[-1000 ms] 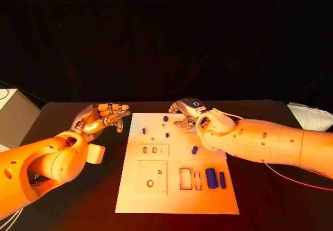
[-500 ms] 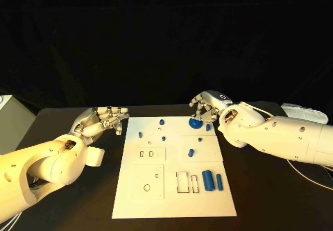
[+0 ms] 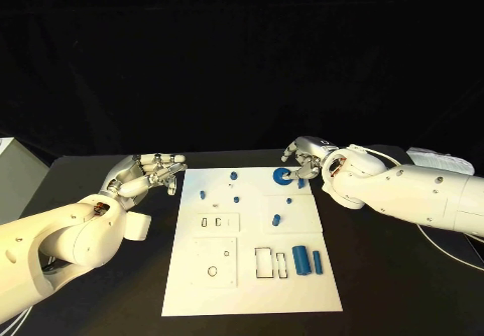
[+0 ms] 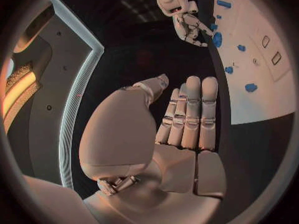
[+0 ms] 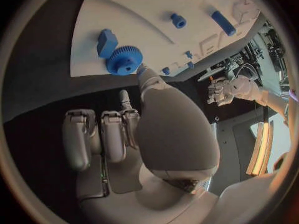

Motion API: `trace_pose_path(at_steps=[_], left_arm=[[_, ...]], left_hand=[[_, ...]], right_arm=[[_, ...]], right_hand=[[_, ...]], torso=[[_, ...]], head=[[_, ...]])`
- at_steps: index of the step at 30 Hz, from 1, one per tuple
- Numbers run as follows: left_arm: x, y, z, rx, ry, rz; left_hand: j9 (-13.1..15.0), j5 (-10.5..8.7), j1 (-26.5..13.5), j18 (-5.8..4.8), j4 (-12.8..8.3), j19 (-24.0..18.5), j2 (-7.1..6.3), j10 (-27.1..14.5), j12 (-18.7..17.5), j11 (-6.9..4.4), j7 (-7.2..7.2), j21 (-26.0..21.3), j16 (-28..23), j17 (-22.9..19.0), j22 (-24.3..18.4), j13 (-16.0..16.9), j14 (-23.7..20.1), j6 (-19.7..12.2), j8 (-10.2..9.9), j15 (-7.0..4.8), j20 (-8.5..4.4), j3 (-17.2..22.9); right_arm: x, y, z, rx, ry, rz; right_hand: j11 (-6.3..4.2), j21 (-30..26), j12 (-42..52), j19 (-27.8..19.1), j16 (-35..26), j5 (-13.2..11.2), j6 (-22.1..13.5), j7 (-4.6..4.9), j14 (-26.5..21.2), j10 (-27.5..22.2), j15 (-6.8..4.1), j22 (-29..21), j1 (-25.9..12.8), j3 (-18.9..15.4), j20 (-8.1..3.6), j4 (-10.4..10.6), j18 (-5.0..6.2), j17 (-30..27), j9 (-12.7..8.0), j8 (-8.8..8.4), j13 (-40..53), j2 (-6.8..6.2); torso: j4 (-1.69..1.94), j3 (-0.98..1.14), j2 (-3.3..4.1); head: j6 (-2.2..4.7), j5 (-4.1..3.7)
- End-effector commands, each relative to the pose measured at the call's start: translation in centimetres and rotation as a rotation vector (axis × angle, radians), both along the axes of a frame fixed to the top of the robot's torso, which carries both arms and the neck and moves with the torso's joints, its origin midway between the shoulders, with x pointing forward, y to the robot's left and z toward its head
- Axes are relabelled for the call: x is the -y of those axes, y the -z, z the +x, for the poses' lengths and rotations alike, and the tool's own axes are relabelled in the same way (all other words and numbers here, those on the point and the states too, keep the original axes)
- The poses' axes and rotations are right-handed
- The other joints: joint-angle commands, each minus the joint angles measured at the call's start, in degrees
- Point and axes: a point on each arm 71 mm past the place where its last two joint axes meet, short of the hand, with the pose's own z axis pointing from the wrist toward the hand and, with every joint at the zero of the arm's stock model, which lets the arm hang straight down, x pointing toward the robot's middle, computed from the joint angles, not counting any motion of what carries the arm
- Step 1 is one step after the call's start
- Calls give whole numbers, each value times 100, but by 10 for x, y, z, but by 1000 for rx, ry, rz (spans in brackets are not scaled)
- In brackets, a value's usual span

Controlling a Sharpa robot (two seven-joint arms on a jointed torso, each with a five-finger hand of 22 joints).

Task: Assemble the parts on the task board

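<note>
Head view, listing near to far. Task board (image 3: 252, 280) is lying flat on the black table (image 3: 403, 280), long side running away from the robot. Nearest parts: two blue cylinders, a thick one (image 3: 301, 260) and a thin one (image 3: 317, 262), are lying side by side at the board's right edge, just beside two narrow rectangular cut-outs (image 3: 274, 262). A raised square panel (image 3: 214, 262) with an oval hole is sitting to their left. Farther along, a smaller panel (image 3: 215, 222) with two slots is lying left of centre, and a short blue peg (image 3: 276, 221) is resting right of centre. Several small blue pieces are standing scattered beyond, among them one (image 3: 202, 194) near the left edge and one (image 3: 234, 176) near the far edge.

Blue gear (image 3: 282, 176) is sitting on the board's far right corner. Right hand (image 3: 305, 162) is hovering at that corner, fingers curled downward, fingertips just beside the gear; whether they are touching it I cannot tell. In the right wrist view the gear (image 5: 124, 59) is lying flat on the board, a blue block (image 5: 106, 41) touching its rim, the thumb tip (image 5: 142, 69) just beside it, the other fingers (image 5: 102, 134) bent and apart from it.

Left hand (image 3: 146, 173) is hovering over the table just beside the board's far left corner, fingers loosely curled, holding nothing; the left wrist view is showing its fingers (image 4: 190, 114) lying together, nearly straight.
</note>
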Motion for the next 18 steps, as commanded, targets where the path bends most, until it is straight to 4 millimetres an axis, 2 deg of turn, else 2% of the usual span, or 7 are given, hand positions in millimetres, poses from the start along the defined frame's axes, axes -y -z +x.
trace_pose_path(at_steps=[1, 4, 14, 18], left_arm=[[3, -1, 0, 0, 22, -15], [3, -1, 0, 0, 23, -15], [2, -1, 0, -1, 21, -14], [2, -1, 0, -1, 21, -14]], left_hand=[[9, -33, -24, -15, -1, 9, 18, 8, 1, -16, -6, 20, 19, 9, 5, 6, -28, -4, -6, -10, -1, 16], [9, -33, -24, -15, -1, 9, 18, 8, 1, -16, -6, 20, 19, 9, 5, 6, -28, -4, -6, -10, -1, 16], [11, -33, -26, -26, -4, 45, 22, 10, 1, -17, -7, 59, 29, 11, 64, 6, -21, -3, -5, -12, -1, 20], [11, -33, -26, -26, -4, 45, 22, 10, 1, -17, -7, 59, 29, 11, 64, 6, -21, -3, -5, -12, -1, 20]], right_arm=[[1, 7, 1, -82, 22, -38], [2, 9, 2, -85, 34, -53], [2, 12, 3, -87, 52, -55], [0, 14, 4, -93, 48, -47]], right_hand=[[4, 132, 148, 464, 60, 46, -14, -4, 392, 232, 48, 1190, 68, -11, 64, 57, -88, 353, 12, 42, 1024, 10], [-2, 286, 273, 547, 111, 182, 34, -14, 421, 351, 47, 1385, 121, 41, 67, 57, -137, 513, 31, 101, 1181, 57], [-6, 289, 288, 548, 115, 245, 62, -20, 418, 361, 46, 1388, 107, 73, 67, 66, -138, 513, 41, 140, 1199, 85], [-11, 291, 291, 549, 117, 266, 92, -25, 417, 363, 43, 1390, 83, 93, 66, 74, -138, 516, 49, 166, 1204, 108]], torso=[[-5, -10, -2], [3, -9, -3], [0, -13, -8], [-2, -5, -5]], head=[[-13, -6], [-26, -9], [-42, -8], [-49, -4]])
